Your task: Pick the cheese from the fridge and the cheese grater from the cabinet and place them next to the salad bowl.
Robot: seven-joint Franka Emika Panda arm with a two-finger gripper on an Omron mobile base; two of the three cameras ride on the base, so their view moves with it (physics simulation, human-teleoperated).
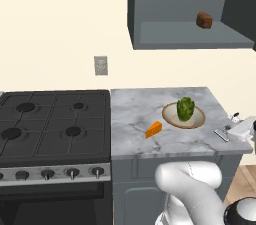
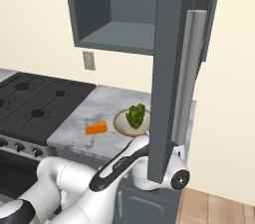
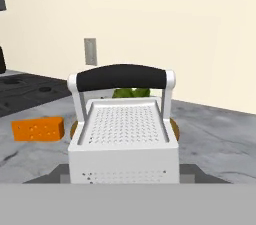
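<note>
The silver-white cheese grater with its dark handle stands close in the hand view, and my gripper is shut on its sides. In the left base view the cheese grater is low over the counter's right end, just right of the salad bowl. The tan salad bowl holds a green leafy lump. Left of the bowl, the orange cheese wedge lies on the marble, and in the hand view the cheese lies left of the grater. The cabinet above stands open. The fridge is out of view.
A small brown lump sits on the cabinet shelf. The open cabinet door with its bar handle hangs over the counter's right end. A black stove adjoins the marble counter on the left. A wall outlet is behind.
</note>
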